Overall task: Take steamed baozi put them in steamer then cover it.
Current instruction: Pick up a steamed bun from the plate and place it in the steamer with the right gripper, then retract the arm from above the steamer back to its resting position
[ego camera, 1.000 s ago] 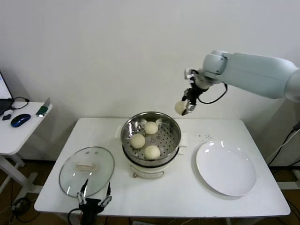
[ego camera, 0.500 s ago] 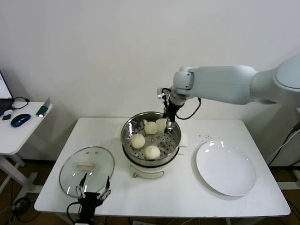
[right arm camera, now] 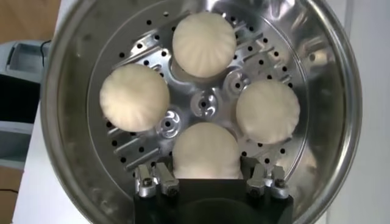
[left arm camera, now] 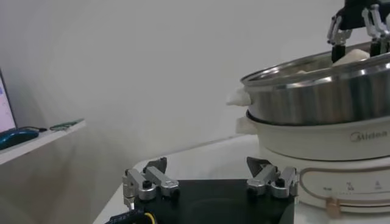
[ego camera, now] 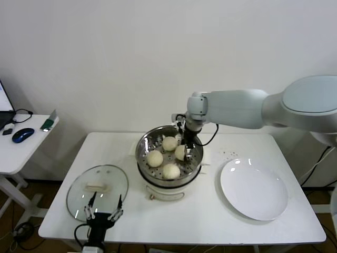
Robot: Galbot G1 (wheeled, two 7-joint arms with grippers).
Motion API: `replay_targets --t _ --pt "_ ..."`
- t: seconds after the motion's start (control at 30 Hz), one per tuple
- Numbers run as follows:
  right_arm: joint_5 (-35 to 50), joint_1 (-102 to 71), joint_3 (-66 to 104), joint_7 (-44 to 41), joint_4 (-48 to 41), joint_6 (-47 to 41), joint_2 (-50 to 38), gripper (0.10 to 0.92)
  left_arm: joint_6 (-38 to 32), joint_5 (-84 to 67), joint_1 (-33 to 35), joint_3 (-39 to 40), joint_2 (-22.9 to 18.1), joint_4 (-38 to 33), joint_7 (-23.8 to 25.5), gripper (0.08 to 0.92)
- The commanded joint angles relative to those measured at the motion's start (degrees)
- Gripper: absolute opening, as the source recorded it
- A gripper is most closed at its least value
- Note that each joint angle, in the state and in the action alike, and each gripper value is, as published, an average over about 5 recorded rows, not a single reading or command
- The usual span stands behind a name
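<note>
Head view: right arm swung from beyond steamer (ego camera: 169,156) down into it, right gripper (ego camera: 184,149) lowering fourth baozi (right arm camera: 205,151) onto tray; jaws seemingly pinching it, release unclear. Cover (ego camera: 98,190) beside steamer, left gripper (ego camera: 103,210) spread near it – covering remains

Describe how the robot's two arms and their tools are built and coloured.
The right arm has a smooth, bulky white shell with rounded joints and a black cable looping at its wrist. Both the right tool and the left tool have black bodies with silver metal linkage fingers.
</note>
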Motion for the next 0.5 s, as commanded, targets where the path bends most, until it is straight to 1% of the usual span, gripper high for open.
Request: replay_targets --t 0.03,0.17,0.33,0.5 --pt "-1.8 -1.85 -0.28 0.11 -1.96 0.0 0.66 0.701 0.16 -0.21 -0.59 0.05 0.08 0.29 0.02 0.823" --pt "-1.72 -1.84 0.08 0.42 -1.39 -0.3 0.51 0.719 0.32 -0.17 -0.75 0.19 0.08 0.2 0.01 0.823" --pt "-1.56 -0.89 0.63 -0.24 -0.91 -0.35 0.05 0.807 0.3 -0.13 -0.65 0.16 0.09 0.15 -0.02 0.823" --pt "-0.94 1.6 1.6 -1.03 0.16 0.0 -1.83 0.822 0.25 -0.09 -0.47 0.08 0.08 -0.04 0.03 0.823"
